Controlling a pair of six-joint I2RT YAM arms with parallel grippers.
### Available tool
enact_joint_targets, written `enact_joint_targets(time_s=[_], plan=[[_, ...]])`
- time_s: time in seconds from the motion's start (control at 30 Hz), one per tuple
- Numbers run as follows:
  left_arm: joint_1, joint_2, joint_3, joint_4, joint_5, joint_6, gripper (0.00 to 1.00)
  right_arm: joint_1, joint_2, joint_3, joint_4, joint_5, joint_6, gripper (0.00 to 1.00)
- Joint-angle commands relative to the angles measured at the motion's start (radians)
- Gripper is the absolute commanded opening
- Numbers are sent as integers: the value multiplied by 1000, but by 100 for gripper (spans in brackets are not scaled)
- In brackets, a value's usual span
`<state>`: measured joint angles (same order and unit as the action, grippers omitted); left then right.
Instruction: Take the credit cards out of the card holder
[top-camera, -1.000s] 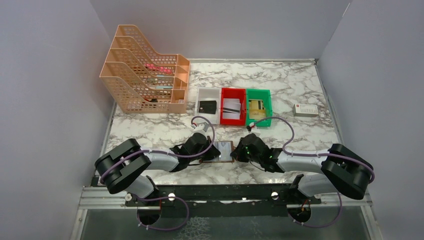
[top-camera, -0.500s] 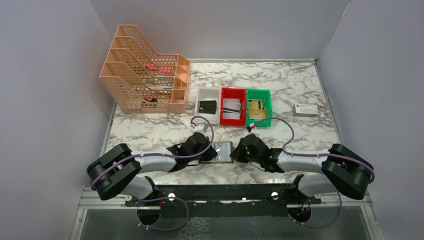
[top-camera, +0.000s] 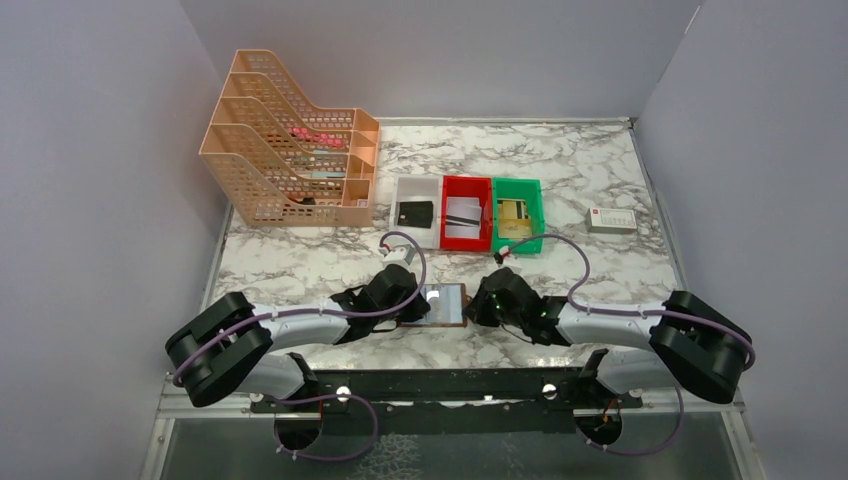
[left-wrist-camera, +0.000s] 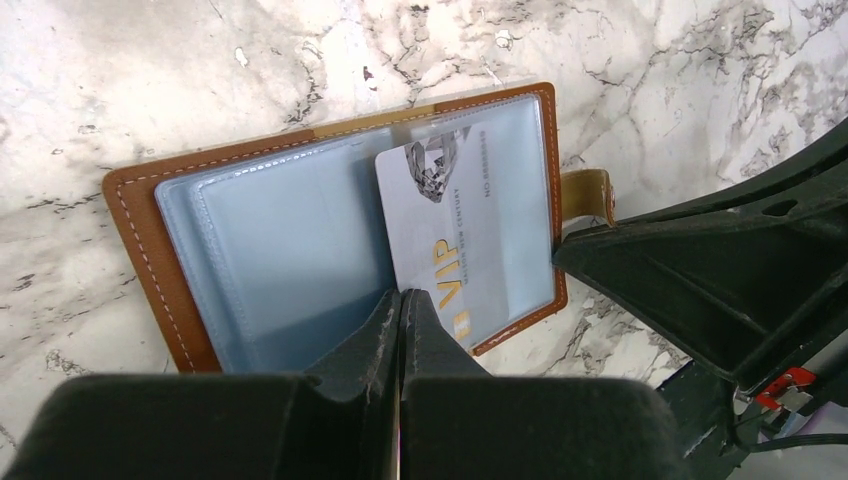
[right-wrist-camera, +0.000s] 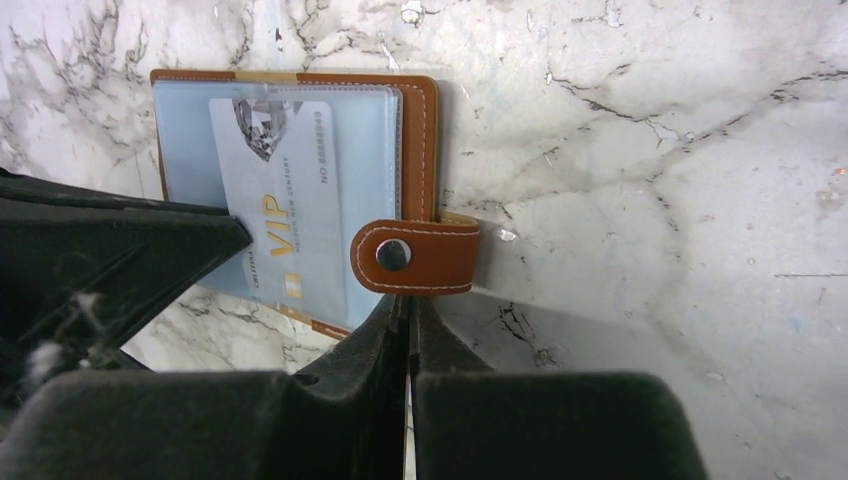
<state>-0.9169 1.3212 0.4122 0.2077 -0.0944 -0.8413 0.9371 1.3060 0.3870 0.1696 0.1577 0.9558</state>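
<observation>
The brown card holder (top-camera: 447, 321) lies open on the marble between my two grippers. Its pale blue sleeves (left-wrist-camera: 290, 240) face up, and one sleeve holds a white credit card (left-wrist-camera: 455, 240) with gold "VIP" lettering. My left gripper (left-wrist-camera: 402, 295) is shut, its tips resting on the sleeves at the card's near-left corner. My right gripper (right-wrist-camera: 408, 300) is shut too, with its tips against the lower edge of the closing tab (right-wrist-camera: 415, 255). I see nothing pinched between either pair of fingers. From above, the left gripper (top-camera: 425, 300) and the right gripper (top-camera: 472, 305) flank the holder.
Behind the holder stand a white bin (top-camera: 415, 190), a red bin (top-camera: 465, 184) and a green bin (top-camera: 517, 186), each holding cards. An orange mesh file rack (top-camera: 290, 150) fills the back left. A small white box (top-camera: 611, 220) lies at the right.
The left arm's rear links have swung down and to the left. Both grippers stay shut at the holder, which has barely shifted.
</observation>
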Motion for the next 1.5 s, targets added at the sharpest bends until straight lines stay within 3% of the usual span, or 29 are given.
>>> enact_joint_targets(time_s=[0.0,0.3,0.43,0.57,0.9,1.2,1.47], plan=[[2,15,-17,-86,2,56,0,9,-34,27,-168,-20,-83,11],[3,6,2,-95,6,59,0,9,-128,101,-132,-131,-152,22],[3,5,4,-107,5,61,0,9,-63,152,-95,-176,-156,23],[3,3,6,-104,12,59,0,9,42,225,-162,-72,-105,26],[3,-6,19,-100,49,56,0,9,207,168,-74,-58,-34,29],[2,2,8,-2,143,4,26,9,219,78,38,-58,43,29],[3,21,3,39,162,-23,22,9,222,55,71,-72,54,28]])
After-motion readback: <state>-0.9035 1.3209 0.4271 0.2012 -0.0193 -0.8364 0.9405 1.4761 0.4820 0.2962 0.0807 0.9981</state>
